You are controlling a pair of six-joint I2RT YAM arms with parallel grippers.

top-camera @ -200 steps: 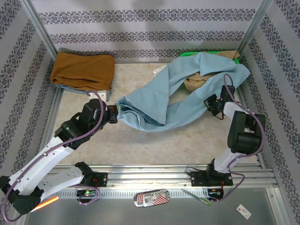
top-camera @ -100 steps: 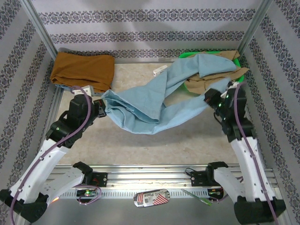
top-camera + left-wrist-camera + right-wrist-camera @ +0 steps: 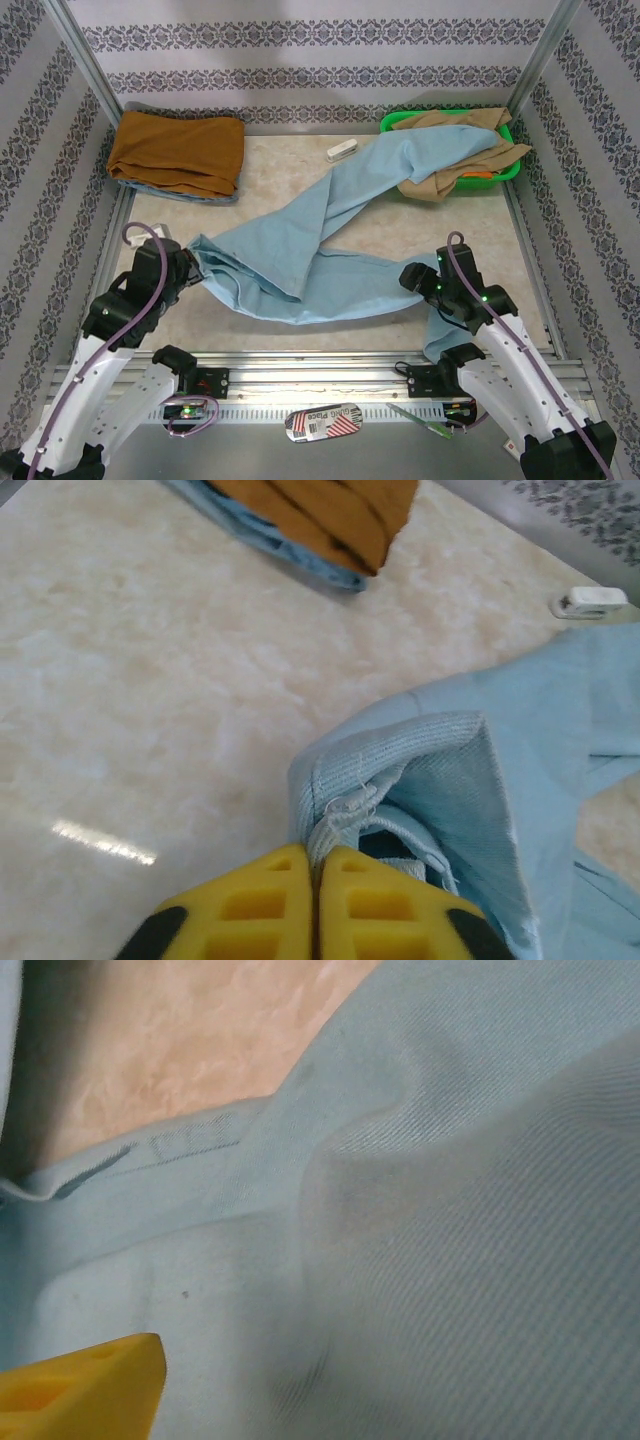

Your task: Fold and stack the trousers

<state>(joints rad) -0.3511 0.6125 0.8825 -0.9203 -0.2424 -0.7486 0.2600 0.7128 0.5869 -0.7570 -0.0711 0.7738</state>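
The pale sky-blue trousers (image 3: 300, 250) lie stretched across the table between both grippers, with one leg running up to the green basket (image 3: 392, 123). My left gripper (image 3: 188, 262) is at the near left, shut on the bunched waistband (image 3: 400, 770); its yellow fingers (image 3: 250, 910) press together on the hem. My right gripper (image 3: 420, 283) is at the near right, open at the other end, and some cloth hangs below it over the table's edge. In the right wrist view blue cloth (image 3: 450, 1210) drapes over the jaws, with one yellow finger (image 3: 90, 1390) showing.
A folded rust-orange garment (image 3: 178, 150) lies at the back left on a blue folded piece (image 3: 170, 188). A tan garment (image 3: 450, 180) spills from the basket at the back right. A small white object (image 3: 341, 152) sits near the back wall.
Both arms have drawn back toward the near edge, dragging the trousers with them. The cloth has slid partly off the basket and now lies lower and flatter.
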